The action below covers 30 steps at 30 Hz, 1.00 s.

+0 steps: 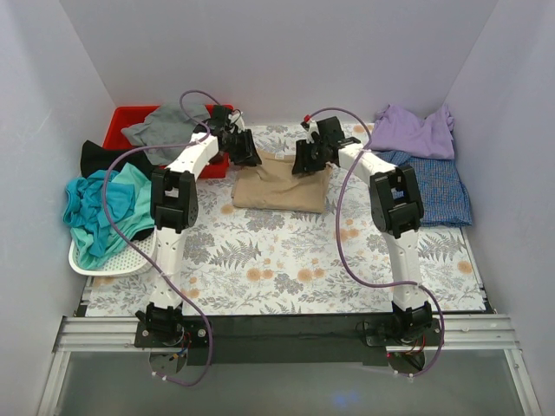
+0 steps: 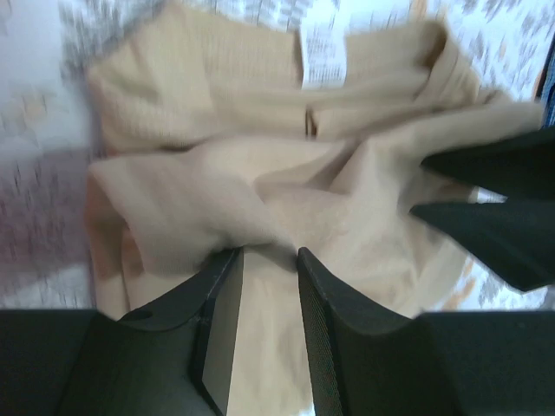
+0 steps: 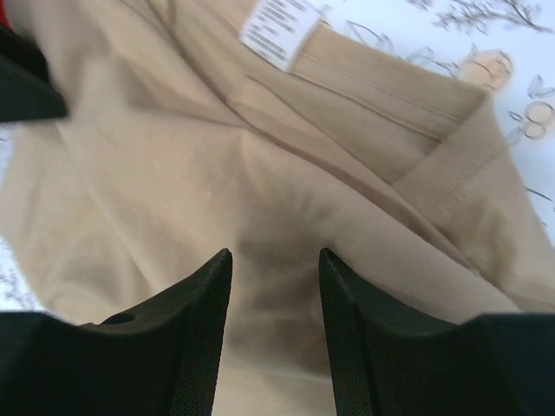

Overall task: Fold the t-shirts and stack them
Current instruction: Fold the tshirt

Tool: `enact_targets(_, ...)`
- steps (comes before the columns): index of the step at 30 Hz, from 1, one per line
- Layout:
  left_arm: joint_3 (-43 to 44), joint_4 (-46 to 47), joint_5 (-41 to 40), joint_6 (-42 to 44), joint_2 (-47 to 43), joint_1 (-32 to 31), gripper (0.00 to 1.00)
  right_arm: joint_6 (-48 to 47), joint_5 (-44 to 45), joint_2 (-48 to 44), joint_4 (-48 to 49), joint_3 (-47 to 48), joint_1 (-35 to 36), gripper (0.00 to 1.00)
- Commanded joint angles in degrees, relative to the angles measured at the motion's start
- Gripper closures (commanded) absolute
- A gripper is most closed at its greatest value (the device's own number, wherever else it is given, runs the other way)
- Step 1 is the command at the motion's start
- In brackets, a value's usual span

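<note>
The floral table point(image 1: 286, 260) carries the tan t-shirt point(image 1: 282, 186), rumpled and partly folded, near the middle of its far edge. The left gripper point(image 2: 269, 251) is over a bunched fold at the shirt's left side, jaws narrowly apart. The right gripper point(image 3: 275, 253), jaws half closed, is over creased cloth at its right side.

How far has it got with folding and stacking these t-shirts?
Possibly done: the lavender t-shirt and blue-checked t-shirt lie together at the right, though rumpled. In progress: both the left end effector and right end effector are part open over the tan t-shirt, partly folded mid-table. Remaining: the teal t-shirt in the white mesh basket, the grey t-shirt in the red bin, the black t-shirt beside it.
</note>
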Motion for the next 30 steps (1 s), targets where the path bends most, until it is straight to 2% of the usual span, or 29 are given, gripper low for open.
enact_targets(1, 8.14, 1.18, -0.57, 0.04, 3.85, 0.03, 0.69, -1.64, 3.9, 1.06, -1.64, 1.67, -0.9, 0.49)
enact_targets(7, 12.2, 5.92, -0.21, -0.84, 8.34, 0.03, 0.68, -3.4, 10.05, 0.89, -0.94, 0.36, -1.52, 0.49)
enact_targets(12, 10.27, 10.93, -3.02, -0.23, 9.13, 0.03, 0.68, -4.9, 13.39, -0.96, 2.56, -2.02, -1.78, 0.49)
enact_targets(16, 6.93, 17.34, -8.63, 0.74, 7.81, 0.03, 0.67, -7.0, 16.91, -3.5, 5.29, -5.17, -1.78, 0.48)
enact_targets(23, 7.9, 21.65, -10.84, 1.97, 3.78, 0.03, 0.67, -10.35, 21.73, -9.66, 13.3, -8.87, -2.31, 0.47)
enact_targets(27, 6.49, 22.1, -12.25, 2.93, 1.58, 0.03, 0.67, -10.0, 27.53, -9.4, 9.8, -5.99, -2.31, 0.47)
enact_targets(30, 5.18, 21.92, -13.13, 3.2, 0.26, 0.03, 0.68, -9.91, 27.21, -11.06, 9.96, -8.6, -2.31, 0.47)
